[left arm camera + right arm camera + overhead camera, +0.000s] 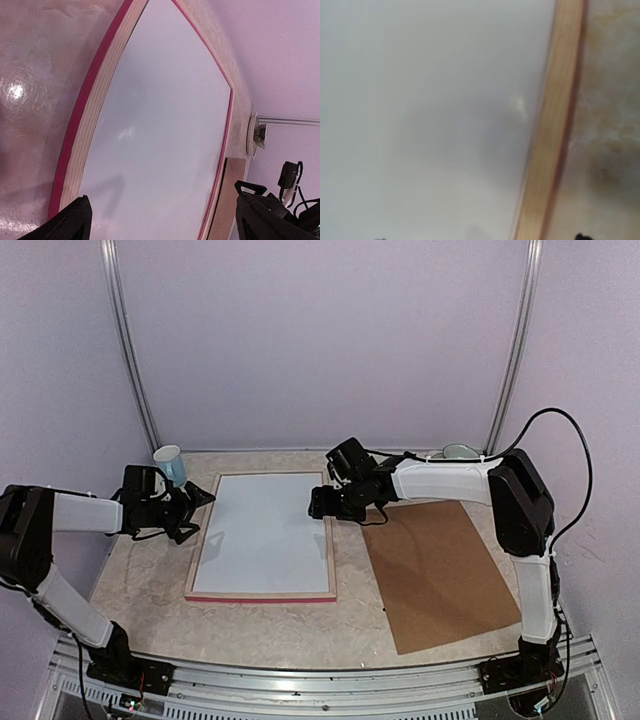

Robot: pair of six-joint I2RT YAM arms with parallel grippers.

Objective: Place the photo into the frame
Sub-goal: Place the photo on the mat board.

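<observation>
The large thin-railed rectangular frame (260, 592) lies flat at the middle of the counter (270, 630), pale wood back up, its bright pink edge showing along the near rail. A plain white sheet (265, 530) fills its opening, flat and square to the rails. I take this for the photo lying face down, though no printed side shows to confirm it.

At the frame's 2 o'clock, the right hand (320, 505) hovers low over the right rail with its fingers apart and nothing between them. At 9 o'clock, just beside the left rail, the left hand (203, 508) stands spread wide and empty. At 3 o'clock, apart from the frame, a flat brown rectangular backing board (440, 570) lies on the counter.

The seating step looks all but done. The next move likely calls for checking that the sheet's corners sit inside the rails, then getting a finger under the thin board's edge to lift it over.
</observation>
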